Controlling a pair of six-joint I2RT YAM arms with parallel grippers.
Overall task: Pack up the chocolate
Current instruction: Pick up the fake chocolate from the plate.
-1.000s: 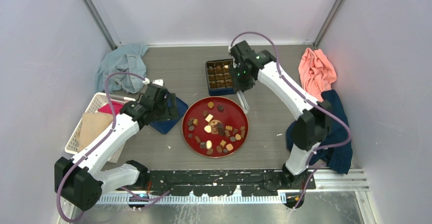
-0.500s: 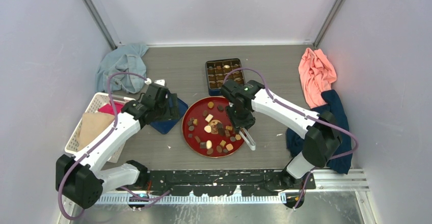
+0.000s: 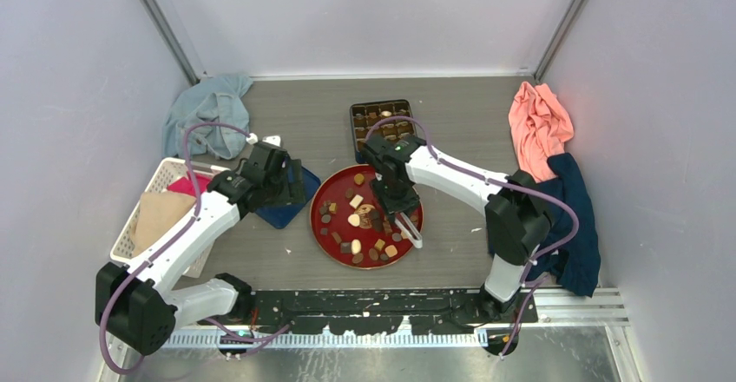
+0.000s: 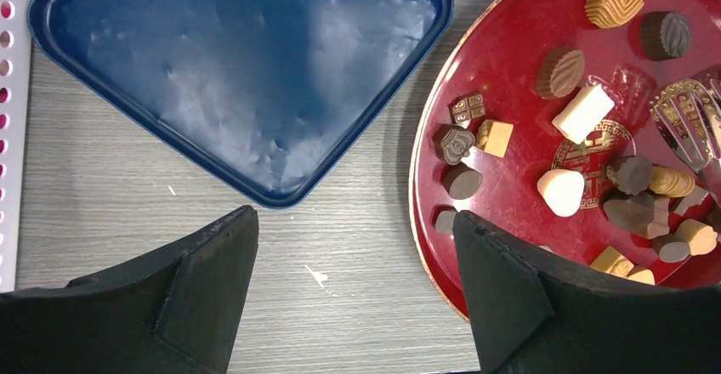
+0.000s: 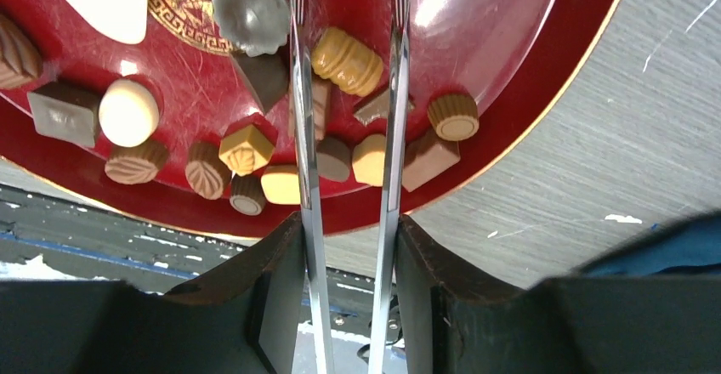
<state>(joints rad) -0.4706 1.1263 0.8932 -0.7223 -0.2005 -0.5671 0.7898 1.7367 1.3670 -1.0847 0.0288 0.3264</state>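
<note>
Many small chocolates (image 3: 356,201), dark, tan and cream, lie on a red plate (image 3: 317,217). They show close up in the left wrist view (image 4: 561,191) and the right wrist view (image 5: 344,59). A dark box (image 3: 380,121) with compartments, some filled, stands behind the plate. My right gripper (image 3: 397,213) is shut on metal tongs (image 3: 410,233) over the plate's right half. In its own view my right gripper (image 5: 349,221) holds the tongs (image 5: 302,136) with their arms apart over several pieces. My left gripper (image 3: 293,193) is open and empty left of the plate, over the blue lid.
A blue lid (image 4: 238,68) lies left of the plate, partly under the left arm. A white basket (image 3: 143,217) stands at the left edge. A light blue cloth (image 3: 208,113) lies back left. A salmon cloth (image 3: 538,121) and a dark blue cloth (image 3: 568,217) lie right.
My right arm has swung from the box at the back down over the red plate, carrying the tongs. The left arm has not moved.
</note>
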